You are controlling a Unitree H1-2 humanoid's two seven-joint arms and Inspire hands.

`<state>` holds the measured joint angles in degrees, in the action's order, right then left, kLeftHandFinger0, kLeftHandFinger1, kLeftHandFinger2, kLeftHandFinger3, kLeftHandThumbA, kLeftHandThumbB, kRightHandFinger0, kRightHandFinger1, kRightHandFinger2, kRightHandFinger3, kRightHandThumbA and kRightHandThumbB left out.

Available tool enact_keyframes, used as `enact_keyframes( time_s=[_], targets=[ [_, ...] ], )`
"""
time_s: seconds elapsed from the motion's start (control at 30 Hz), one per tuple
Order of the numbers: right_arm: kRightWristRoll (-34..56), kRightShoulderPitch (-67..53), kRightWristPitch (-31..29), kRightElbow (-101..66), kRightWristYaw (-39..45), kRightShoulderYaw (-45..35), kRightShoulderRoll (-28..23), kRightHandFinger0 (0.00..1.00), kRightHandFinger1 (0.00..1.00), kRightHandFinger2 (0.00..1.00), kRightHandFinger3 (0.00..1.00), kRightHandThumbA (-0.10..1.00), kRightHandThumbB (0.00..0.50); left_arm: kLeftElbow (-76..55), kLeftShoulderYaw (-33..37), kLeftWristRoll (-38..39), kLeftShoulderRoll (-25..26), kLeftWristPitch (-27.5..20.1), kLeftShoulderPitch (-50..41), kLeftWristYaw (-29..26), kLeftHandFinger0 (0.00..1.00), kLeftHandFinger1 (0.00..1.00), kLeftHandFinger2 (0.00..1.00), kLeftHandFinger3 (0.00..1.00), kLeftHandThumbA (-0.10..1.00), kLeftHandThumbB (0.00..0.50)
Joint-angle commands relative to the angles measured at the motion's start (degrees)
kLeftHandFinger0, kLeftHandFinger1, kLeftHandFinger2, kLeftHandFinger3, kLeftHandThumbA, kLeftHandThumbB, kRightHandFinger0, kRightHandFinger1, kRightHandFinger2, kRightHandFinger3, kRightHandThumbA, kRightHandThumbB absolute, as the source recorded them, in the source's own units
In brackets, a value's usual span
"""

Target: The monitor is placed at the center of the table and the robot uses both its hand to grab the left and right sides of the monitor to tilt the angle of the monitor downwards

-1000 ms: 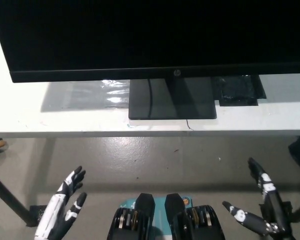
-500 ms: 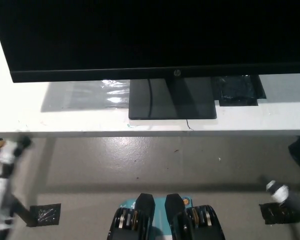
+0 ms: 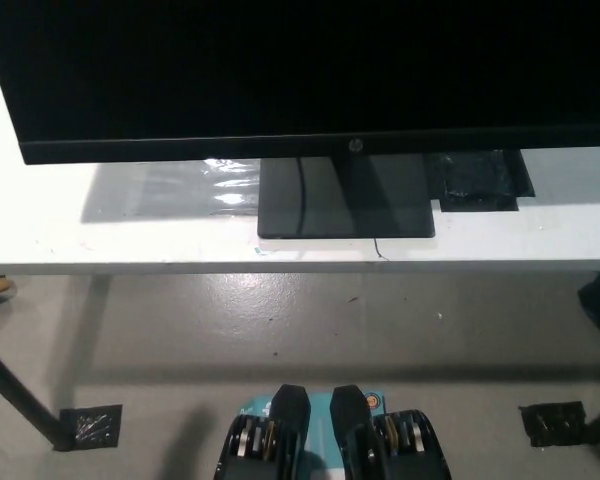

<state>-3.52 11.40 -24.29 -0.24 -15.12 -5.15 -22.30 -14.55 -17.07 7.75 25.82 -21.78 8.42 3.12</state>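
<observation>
Here, monitor [image 3: 300,75] stands on white table [image 3: 130,235] above grey floor [image 3: 280,320]; neither hand visible.

The monitor [image 3: 310,70] filling the upper frame is black, its screen dark, with a small pale logo [image 3: 353,146] on the lower bezel. Its stand base [image 3: 345,205] is glossy black. The table [image 3: 100,245] is white. A black patch [image 3: 477,180] lies at right. The floor [image 3: 310,320] below is mottled grey, with black tape squares [image 3: 90,427] at lower left and lower right.
</observation>
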Motion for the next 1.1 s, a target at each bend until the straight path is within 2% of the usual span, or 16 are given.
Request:
enact_keyframes(
  time_s=[0.0, 0.07, 0.13, 0.17, 0.23, 0.3, 0.37, 0.4, 0.43, 0.47, 0.67, 0.73, 0.83, 1.0, 1.07],
  targets=[
    [7.37, 5.13, -1.74, 3.96, 6.34, -1.02, -2.79, 1.0, 1.0, 1.0, 1.0, 1.0, 0.38, 3.56, -0.54, 0.75, 4.25, 2.69, 3.88, 1.59, 1.0, 1.0, 1.0, 1.0, 1.0, 0.34],
    [9.32, 7.27, -0.72, 6.12, 9.0, -0.64, -3.68, 1.0, 1.0, 1.0, 1.0, 1.0, 0.414, 6.95, -0.16, -0.01, 5.63, 2.12, 5.54, 2.42, 1.0, 1.0, 1.0, 1.0, 1.0, 0.317],
    [13.11, 9.21, 0.39, 8.2, 12.56, -0.39, -4.64, 1.0, 1.0, 1.0, 1.0, 1.0, 0.44, 9.93, 0.53, 0.16, 6.89, 3.08, 7.19, 3.34, 1.0, 1.0, 1.0, 1.0, 1.0, 0.315],
    [15.57, 10.63, 2.06, 9.79, 15.16, -0.26, -5.53, 1.0, 1.0, 1.0, 1.0, 1.0, 0.482, 12.31, 0.98, 0.53, 7.55, 3.5, 8.48, 3.94, 1.0, 1.0, 1.0, 1.0, 1.0, 0.305],
    [17.7, 13.01, 2.93, 13.04, 19.01, 0.04, -6.95, 1.0, 1.0, 1.0, 1.0, 1.0, 0.497, 16.32, 1.76, -0.35, 8.34, 4.12, 10.89, 4.37, 1.0, 1.0, 1.0, 1.0, 1.0, 0.314],
    [18.87, 14.59, 4.23, 14.77, 21.47, 0.18, -7.77, 1.0, 1.0, 1.0, 1.0, 1.0, 0.5, 18.94, 2.3, -0.55, 8.9, 4.36, 12.25, 4.96, 1.0, 1.0, 1.0, 1.0, 1.0, 0.357],
    [19.6, 16.19, 5.57, 16.5, 23.63, 0.33, -8.55, 1.0, 1.0, 1.0, 1.0, 1.0, 0.5, 22.19, 2.83, -0.59, 9.43, 3.87, 13.86, 5.61, 1.0, 1.0, 1.0, 1.0, 1.0, 0.373],
    [19.71, 18.03, 5.77, 19.23, 25.58, 0.62, -9.38, 1.0, 1.0, 1.0, 1.0, 1.0, 0.5, 23.7, 3.34, -2.19, 9.8, 3.84, 14.72, 5.4, 1.0, 1.0, 1.0, 1.0, 1.0, 0.408],
    [19.72, 18.43, 5.73, 19.84, 26.12, 0.63, -9.55, 1.0, 1.0, 1.0, 1.0, 1.0, 0.5, 24.04, 3.45, -2.47, 9.88, 3.81, 14.92, 5.37, 1.0, 1.0, 1.0, 1.0, 1.0, 0.415],
    [19.86, 19.27, 5.74, 21.15, 27.26, 0.7, -9.99, 1.0, 1.0, 1.0, 1.0, 1.0, 0.5, 24.76, 3.66, -2.88, 9.99, 3.02, 15.29, 5.41, 1.0, 1.0, 1.0, 1.0, 1.0, 0.392],
    [20.58, 22.28, 5.86, 24.68, 30.65, -0.02, -11.5, 1.0, 1.0, 1.0, 1.0, 0.96, 0.5, 26.98, 4.35, -2.72, 10.47, 1.31, 16.05, 6.38, 1.0, 1.0, 1.0, 1.0, 1.0, 0.381],
    [20.56, 23.2, 5.49, 25.99, 31.4, -0.25, -11.82, 1.0, 1.0, 1.0, 1.0, 0.96, 0.5, 27.0, 4.32, -2.65, 10.53, 1.4, 15.83, 6.43, 1.0, 1.0, 1.0, 1.0, 1.0, 0.411],
    [20.08, 23.78, 5.21, 27.19, 32.0, -0.6, -12.41, 1.0, 1.0, 1.0, 1.0, 0.97, 0.498, 25.9, 4.17, -2.13, 10.36, 2.36, 15.1, 6.61, 1.0, 1.0, 1.0, 1.0, 1.0, 0.424],
    [20.06, 23.54, 6.34, 27.07, 32.32, -1.6, -12.91, 1.0, 1.0, 1.0, 1.0, 0.98, 0.5, 25.41, 3.75, -1.5, 10.29, 1.91, 14.28, 7.23, 1.0, 1.0, 1.0, 1.0, 1.0, 0.407],
    [19.63, 22.94, 6.94, 26.22, 31.87, -2.33, -13.33, 1.0, 1.0, 1.0, 1.0, 0.98, 0.5, 25.49, 3.64, -0.93, 10.3, 2.22, 14.26, 7.76, 1.0, 1.0, 1.0, 1.0, 1.0, 0.418]
  ],
)
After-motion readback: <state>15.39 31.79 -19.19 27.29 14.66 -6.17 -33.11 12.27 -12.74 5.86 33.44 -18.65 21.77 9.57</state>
